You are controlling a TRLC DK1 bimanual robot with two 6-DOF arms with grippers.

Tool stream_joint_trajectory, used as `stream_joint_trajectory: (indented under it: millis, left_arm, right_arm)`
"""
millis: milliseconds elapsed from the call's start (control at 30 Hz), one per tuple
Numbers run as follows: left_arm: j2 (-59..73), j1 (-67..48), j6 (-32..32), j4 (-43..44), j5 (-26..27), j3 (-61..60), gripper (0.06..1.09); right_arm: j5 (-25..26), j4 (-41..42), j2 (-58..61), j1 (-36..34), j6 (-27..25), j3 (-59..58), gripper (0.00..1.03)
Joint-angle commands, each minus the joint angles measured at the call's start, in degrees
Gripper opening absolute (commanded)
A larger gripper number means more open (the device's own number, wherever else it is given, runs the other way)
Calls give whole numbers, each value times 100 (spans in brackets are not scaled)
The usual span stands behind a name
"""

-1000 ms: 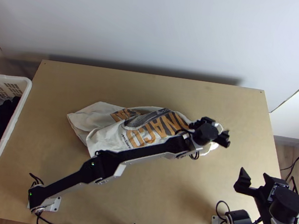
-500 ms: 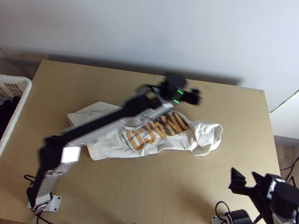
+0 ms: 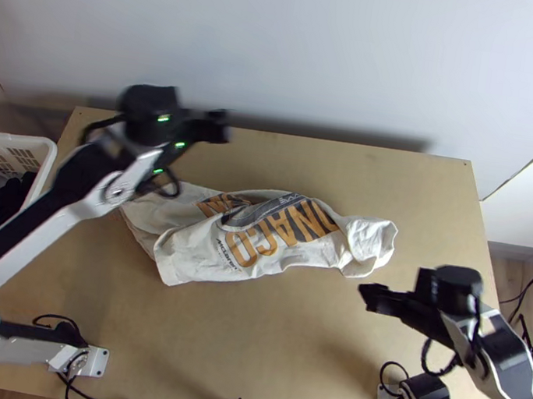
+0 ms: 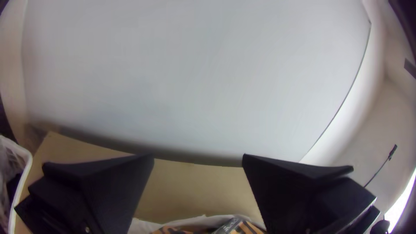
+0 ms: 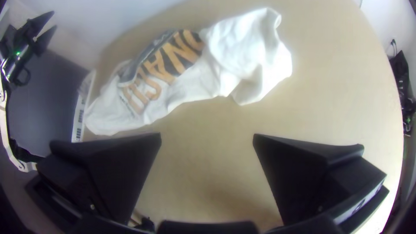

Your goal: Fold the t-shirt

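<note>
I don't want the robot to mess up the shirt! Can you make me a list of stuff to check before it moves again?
1. Left claw open: ok, fingers wide apart.
2. Right claw open: ok, fingers wide apart too.
3. Shirt all on the table: ok, and it is away from the basket.
4. Shirt spread flat: not ok, it lies bunched in a long, wrinkly strip.
5. Shirt free of both claws: ok, neither one grips it.
6. Hidden layers smooth underneath: cannot tell, the top cloth covers them.
</note>
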Motion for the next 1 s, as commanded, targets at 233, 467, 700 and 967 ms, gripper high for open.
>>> stream_joint_trajectory:
  millis: [233, 467, 700, 967]
  left_arm:
    - [-1917, 808, 398, 234, -45, -1851, 105]
    - [-2339, 729, 740, 594, -63, -2765, 104]
    - [-2726, 773, 1039, 972, -72, -3767, 104]
    - [-3148, 1098, 1373, 1543, -72, -4673, 104]
  right_arm:
    - [-758, 1317, 2115, 844, 760, -124, 98]
    - [-758, 2205, 3134, 1170, 1050, -124, 98]
    - [-758, 2706, 3969, 1126, 1200, 192, 98]
    - [-758, 3049, 4567, 1196, 1217, 403, 98]
